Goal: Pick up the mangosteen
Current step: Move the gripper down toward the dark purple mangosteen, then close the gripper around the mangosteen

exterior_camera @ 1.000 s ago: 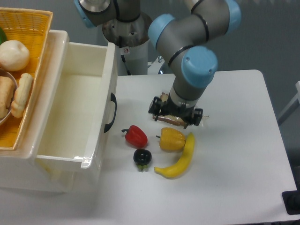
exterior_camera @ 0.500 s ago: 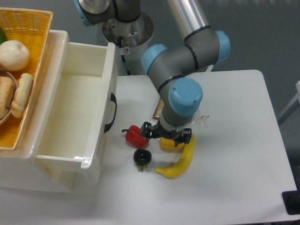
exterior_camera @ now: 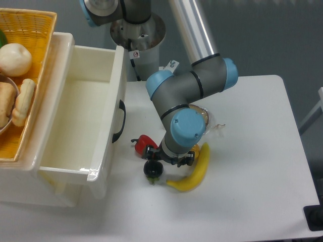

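Observation:
The mangosteen [exterior_camera: 153, 170] is a small glossy black round fruit lying on the white table, just left of the banana's lower tip. My gripper [exterior_camera: 167, 160] hangs under the blue wrist, just above and to the right of the mangosteen, close to it. The fingers show on both sides under the wrist, wide open. The red pepper [exterior_camera: 143, 143] shows partly at the wrist's left. Only a sliver of the yellow pepper [exterior_camera: 196, 148] shows.
A yellow banana [exterior_camera: 195, 173] lies right of the mangosteen. An open white drawer [exterior_camera: 75, 121] with a black handle stands at the left. A wicker basket [exterior_camera: 35, 30] with bread sits above it. A clear-wrapped item [exterior_camera: 212, 124] lies behind the arm.
The arm has swung forward and left, from behind the yellow pepper to over the peppers, lowering beside the mangosteen. The fruit has not moved.

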Tool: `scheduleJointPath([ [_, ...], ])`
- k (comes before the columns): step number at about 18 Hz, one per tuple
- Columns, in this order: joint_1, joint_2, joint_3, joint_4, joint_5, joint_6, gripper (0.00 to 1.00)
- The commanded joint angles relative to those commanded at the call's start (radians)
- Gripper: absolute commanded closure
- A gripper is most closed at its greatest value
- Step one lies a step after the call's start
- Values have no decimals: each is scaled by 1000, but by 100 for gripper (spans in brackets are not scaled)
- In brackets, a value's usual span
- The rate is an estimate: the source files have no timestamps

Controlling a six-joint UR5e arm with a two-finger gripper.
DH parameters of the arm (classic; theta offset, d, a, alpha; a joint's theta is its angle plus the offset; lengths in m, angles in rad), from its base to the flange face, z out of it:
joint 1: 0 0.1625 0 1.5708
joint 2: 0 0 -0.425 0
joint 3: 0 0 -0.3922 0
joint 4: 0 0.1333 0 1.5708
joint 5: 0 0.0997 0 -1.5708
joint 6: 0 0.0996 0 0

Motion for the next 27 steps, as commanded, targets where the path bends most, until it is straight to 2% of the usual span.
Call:
scheduleJointPath([
  [10,-17,-25,3,21,0,-8,0],
  [12,-18,-34,5,21,0,-6,3],
  [15,-25,-38,2,21,0,-6,18],
  [16,-28,-38,2,21,0,-5,19],
  [18,-28,-37,2,21,0,-3,34],
  [21,-28,-32,3,20,1,2,51],
  [24,-28,-22,11,17,3,5,60],
  [27,-18,12,15,12,3,21,63],
])
